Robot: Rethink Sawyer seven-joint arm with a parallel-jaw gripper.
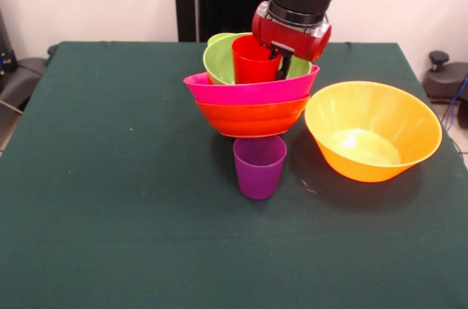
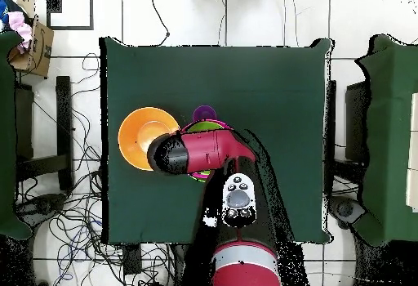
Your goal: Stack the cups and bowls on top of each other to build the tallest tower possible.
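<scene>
From my remote station, the pincer [image 1: 281, 60] hangs over the tower [image 1: 252, 101] at mid-tabletop [image 1: 110, 214], at the rim of a glossy red tapered plastic cup [image 1: 253, 60]; whether it pinches the cup I cannot tell. That cup sits in a lime green bowl [image 1: 219, 60] above smooth pink [image 1: 248, 91] and ribbed orange-red bowls [image 1: 252, 117]. The stack leans (risky), and a nudge could topple it onto the purple tumbler [image 1: 259, 166] just in front. A large orange bowl [image 1: 373, 132] waits beside.
</scene>
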